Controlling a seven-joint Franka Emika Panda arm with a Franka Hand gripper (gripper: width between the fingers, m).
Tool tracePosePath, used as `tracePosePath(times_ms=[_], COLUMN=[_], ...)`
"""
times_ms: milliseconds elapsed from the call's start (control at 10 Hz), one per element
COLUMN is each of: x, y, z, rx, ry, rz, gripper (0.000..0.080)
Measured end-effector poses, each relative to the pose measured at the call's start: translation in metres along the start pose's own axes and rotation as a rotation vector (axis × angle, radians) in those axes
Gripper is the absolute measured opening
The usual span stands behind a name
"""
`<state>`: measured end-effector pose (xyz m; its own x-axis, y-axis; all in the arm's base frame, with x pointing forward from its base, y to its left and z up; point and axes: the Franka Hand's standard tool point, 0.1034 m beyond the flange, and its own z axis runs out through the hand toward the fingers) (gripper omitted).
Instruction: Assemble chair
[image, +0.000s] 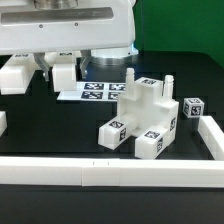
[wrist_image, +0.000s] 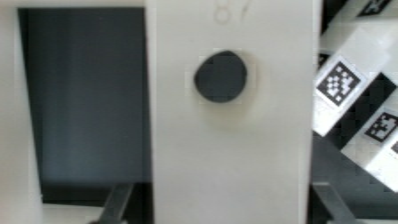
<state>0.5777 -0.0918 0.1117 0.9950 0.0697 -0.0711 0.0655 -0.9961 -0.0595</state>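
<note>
I have the gripper (image: 62, 68) clenched across a white holed piece (wrist_image: 187, 150), one finger on each long edge. The part-built chair (image: 146, 115) stands well apart, toward the exterior view's right and nearer the camera, with the marker board (image: 95, 92) between.

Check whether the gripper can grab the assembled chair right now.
Probably not: the gripper seems closed on a white part, so it is occupied, though the chair stands unobstructed.
</note>
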Motion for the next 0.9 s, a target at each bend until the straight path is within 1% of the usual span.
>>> tracePosePath(times_ms=[100,200,300,400,500,600,700,800,900], x=[0.000,0.000,-0.001,-0.003,-0.006,-0.009,-0.009,-0.005,0.000], y=[0.000,-0.001,-0.002,-0.003,-0.006,-0.014,-0.026,-0.043,-0.061], z=[0.002,0.002,0.001,-0.003,-0.007,-0.011,-0.015,-0.021,-0.024], rx=[0.000,0.003,0.013,0.031,0.036,0.040,0.044,0.047,0.047], ry=[-0.002,-0.002,-0.003,-0.006,-0.005,-0.005,-0.005,0.000,0.002], rz=[0.009,0.116,0.210,0.339,0.435,0.499,0.620,0.741,0.825], gripper=[0.0284,0.0284,0.0284,0.0284,0.0284,0.0284,0.0284,0.0284,0.0285])
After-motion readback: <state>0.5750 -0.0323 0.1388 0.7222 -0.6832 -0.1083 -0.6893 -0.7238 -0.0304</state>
